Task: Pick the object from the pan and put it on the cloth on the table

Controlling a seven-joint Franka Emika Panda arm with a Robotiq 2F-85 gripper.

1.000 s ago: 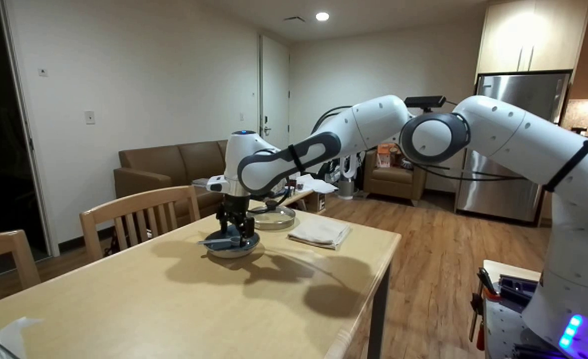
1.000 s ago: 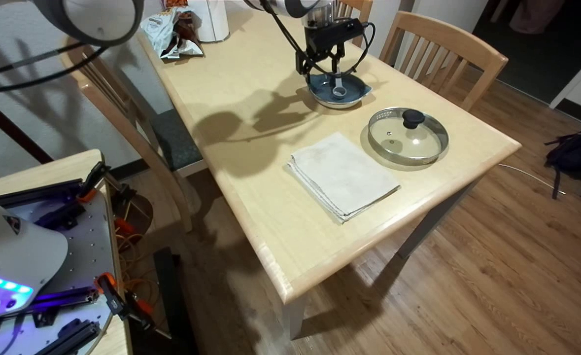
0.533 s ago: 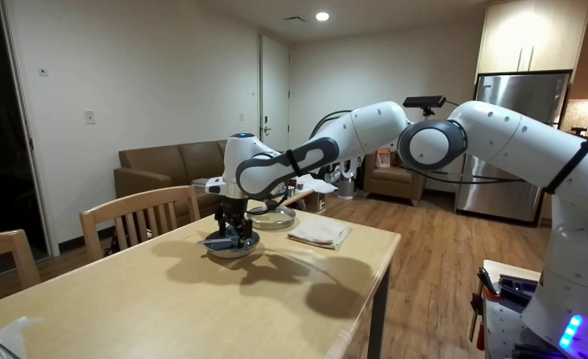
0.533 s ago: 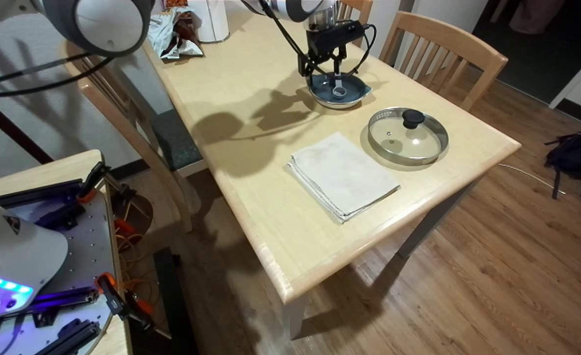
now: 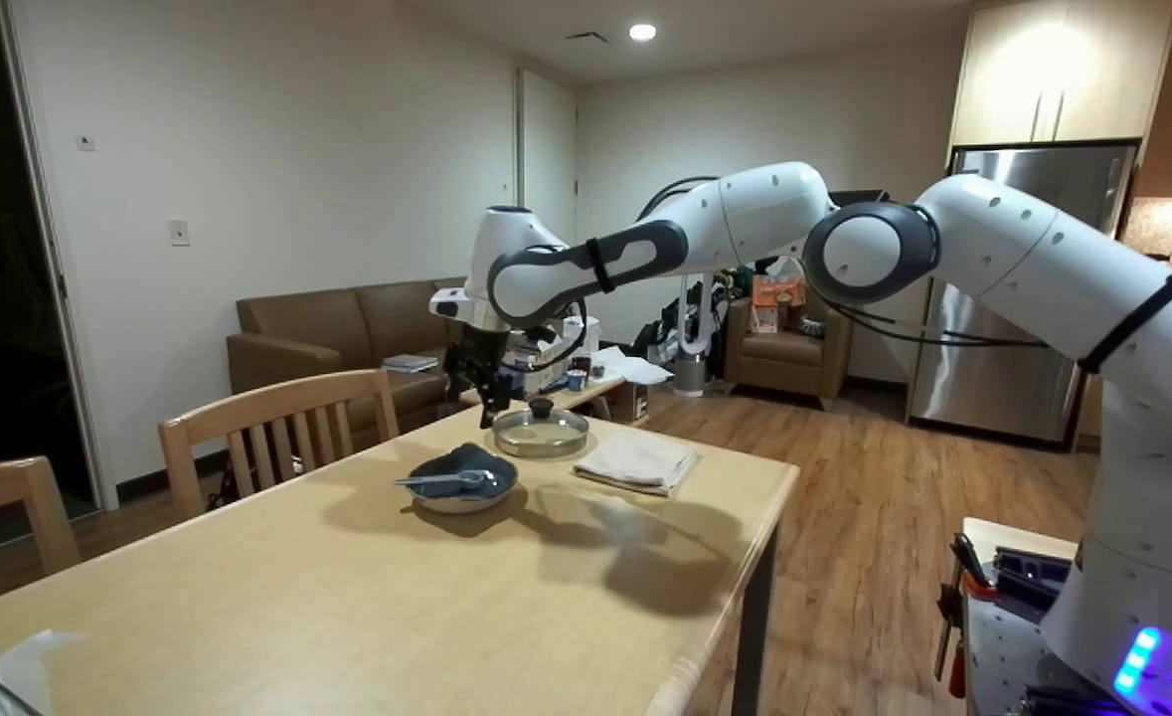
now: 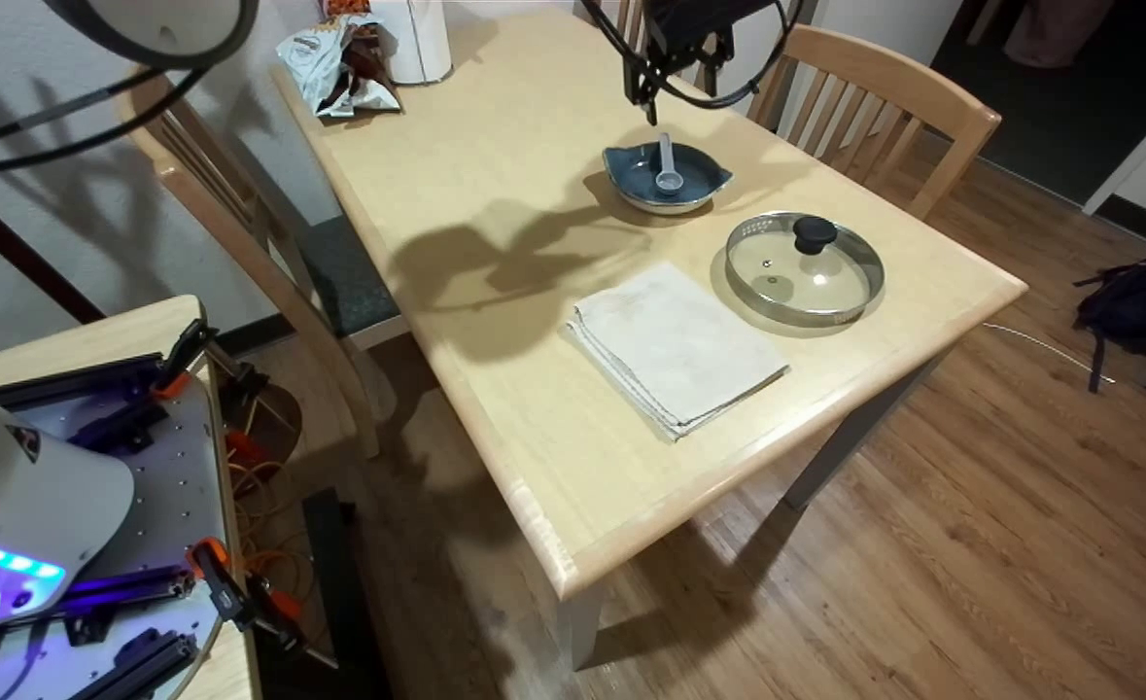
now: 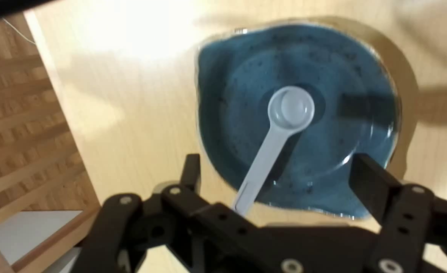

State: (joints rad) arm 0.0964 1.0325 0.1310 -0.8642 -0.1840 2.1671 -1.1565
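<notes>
Noted wooden chairs (image 5: 267,400) and black-knobbed glass lid (image 6: 806,270) in both exterior views. Spotted crumpled bag (image 6: 325,58) beside white container (image 6: 417,44), plus dark backpack (image 6: 1136,301), in an exterior view. Logged brown sofa (image 5: 387,323), armchair (image 5: 784,376), steel refrigerator (image 5: 1003,398) in an exterior view.

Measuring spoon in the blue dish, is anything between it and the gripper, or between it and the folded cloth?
Nothing visible stands between the open gripper and the measuring spoon. Toward the folded cloth, only the raised rim of the blue dish needs clearing; in an exterior view the glass lid sits beside that route, not across it.
</notes>
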